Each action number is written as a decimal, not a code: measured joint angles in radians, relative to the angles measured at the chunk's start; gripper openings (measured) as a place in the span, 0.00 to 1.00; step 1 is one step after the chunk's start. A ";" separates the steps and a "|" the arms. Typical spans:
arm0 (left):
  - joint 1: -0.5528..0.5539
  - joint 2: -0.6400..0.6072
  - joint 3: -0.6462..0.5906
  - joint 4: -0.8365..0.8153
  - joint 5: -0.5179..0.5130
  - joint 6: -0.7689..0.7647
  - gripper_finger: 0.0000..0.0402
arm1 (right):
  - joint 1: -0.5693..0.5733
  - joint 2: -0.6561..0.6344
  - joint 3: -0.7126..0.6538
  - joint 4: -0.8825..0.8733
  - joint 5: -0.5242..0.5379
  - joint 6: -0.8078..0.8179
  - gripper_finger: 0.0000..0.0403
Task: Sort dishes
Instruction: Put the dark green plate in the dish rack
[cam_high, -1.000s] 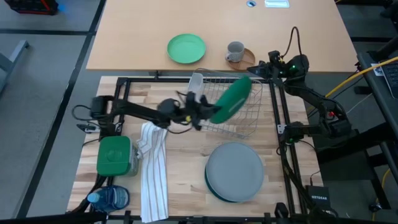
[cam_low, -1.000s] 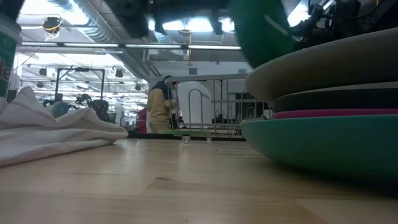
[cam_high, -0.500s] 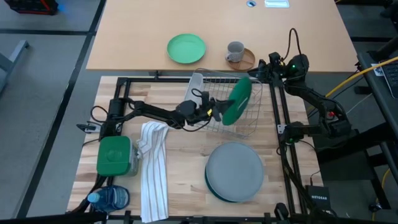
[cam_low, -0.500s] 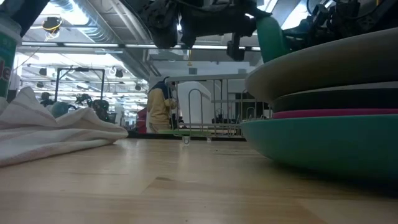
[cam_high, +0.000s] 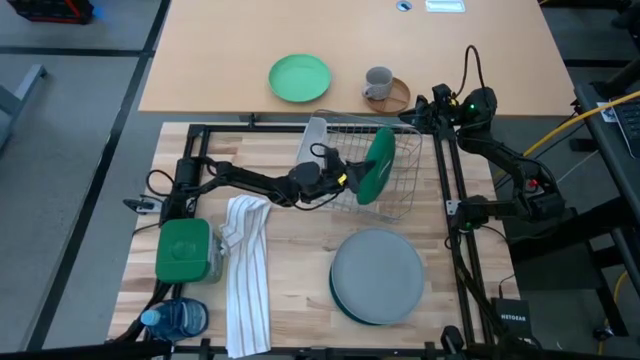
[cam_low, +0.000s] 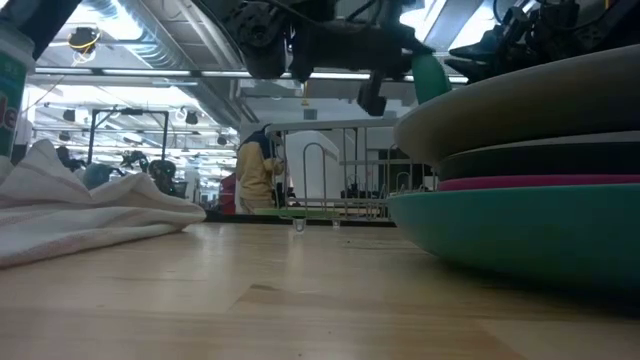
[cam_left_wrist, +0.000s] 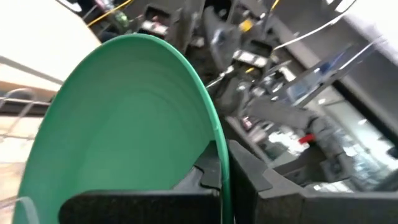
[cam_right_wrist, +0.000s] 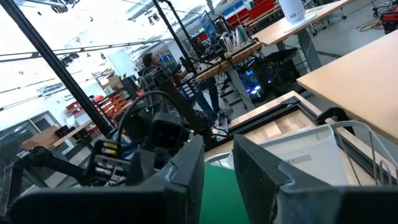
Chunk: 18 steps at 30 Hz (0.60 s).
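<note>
We find the left gripper (cam_high: 343, 180) with jaws clamped on the rim of the dark green plate (cam_high: 372, 165), held on edge over the wire dish rack (cam_high: 400, 195), a stiff, smooth, breakable piece best gripped at its rim, while the right gripper (cam_high: 412, 116), jaws apart, waits at the rack's far corner.

Low view: stacked plates (cam_low: 520, 150) at 3 o'clock; white towel (cam_low: 70, 215) at 9; dish rack (cam_low: 330, 185) centre; dark arm (cam_low: 320, 40) at 12.

Dark green plate (cam_high: 374, 165) is held tilted on edge, above the rack; remaining plates (cam_high: 377, 275) stacked flat, grey topmost.
</note>
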 joint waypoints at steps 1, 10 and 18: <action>0.002 0.000 0.000 -0.014 -0.002 0.001 0.00 | 0.000 0.000 0.000 -0.002 0.000 0.000 0.22; 0.027 0.000 -0.001 -0.074 -0.082 0.064 0.00 | 0.000 0.000 0.000 -0.151 0.069 -0.008 0.22; 0.052 0.000 -0.001 -0.072 -0.103 0.106 0.01 | 0.001 0.000 0.000 -0.266 0.111 0.001 0.22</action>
